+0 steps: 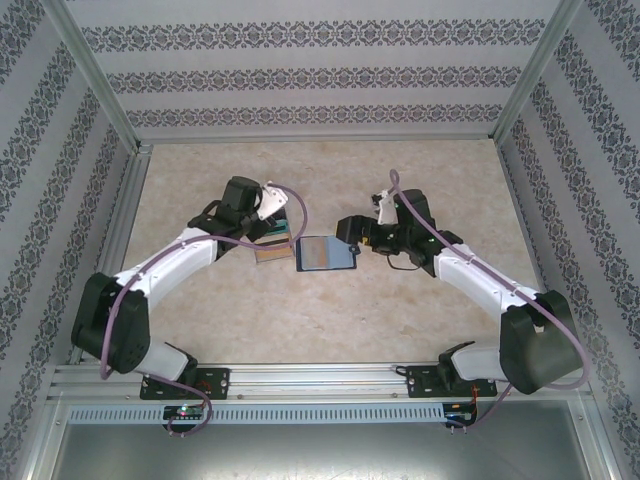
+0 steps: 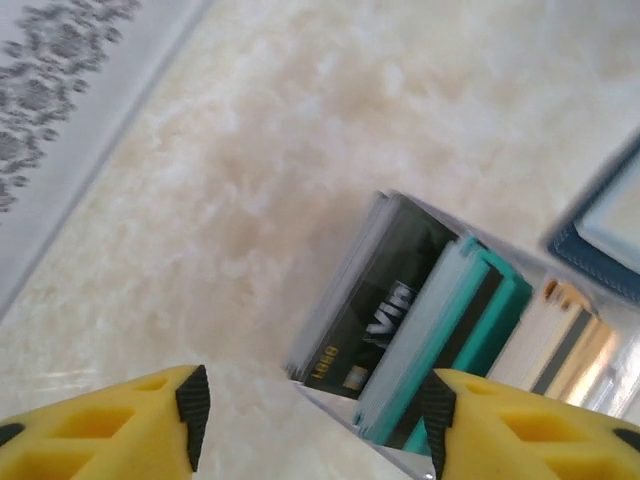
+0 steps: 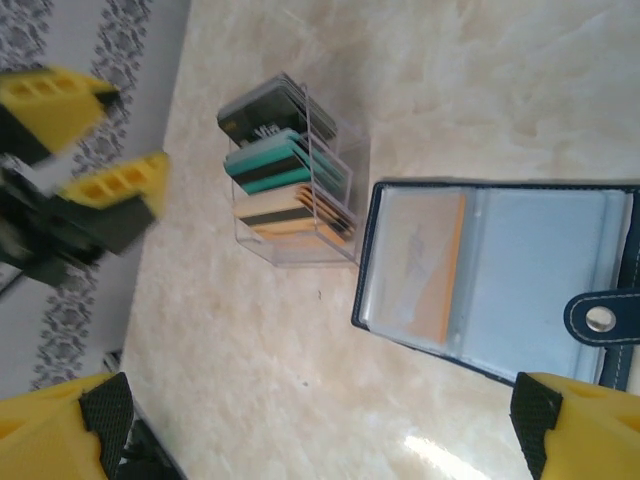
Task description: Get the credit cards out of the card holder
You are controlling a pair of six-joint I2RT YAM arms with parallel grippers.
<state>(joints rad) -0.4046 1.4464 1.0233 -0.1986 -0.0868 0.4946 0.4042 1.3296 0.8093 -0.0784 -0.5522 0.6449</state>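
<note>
The card holder point(image 3: 520, 290) lies open and flat on the table, with a tan card point(image 3: 415, 265) showing in its clear left pocket. To its left, credit cards stand in three stacks, dark point(image 3: 262, 112), teal point(image 3: 268, 166) and tan point(image 3: 278, 212). My left gripper point(image 2: 315, 410) hangs open just above the dark point(image 2: 385, 310) and teal point(image 2: 470, 320) stacks, nothing between its fingers. Open too, my right gripper point(image 3: 318, 420) hovers at the holder's right end. From above, the card holder point(image 1: 327, 253) sits between the left gripper point(image 1: 283, 224) and the right gripper point(image 1: 352, 232).
A clear plastic box point(image 3: 300, 252) holds the three card stacks and stands touching the holder's left edge. The holder's closure tab with its snap point(image 3: 600, 318) sticks out on the right. Patterned walls point(image 1: 320, 75) and metal rails enclose the marble-look table point(image 1: 320, 320).
</note>
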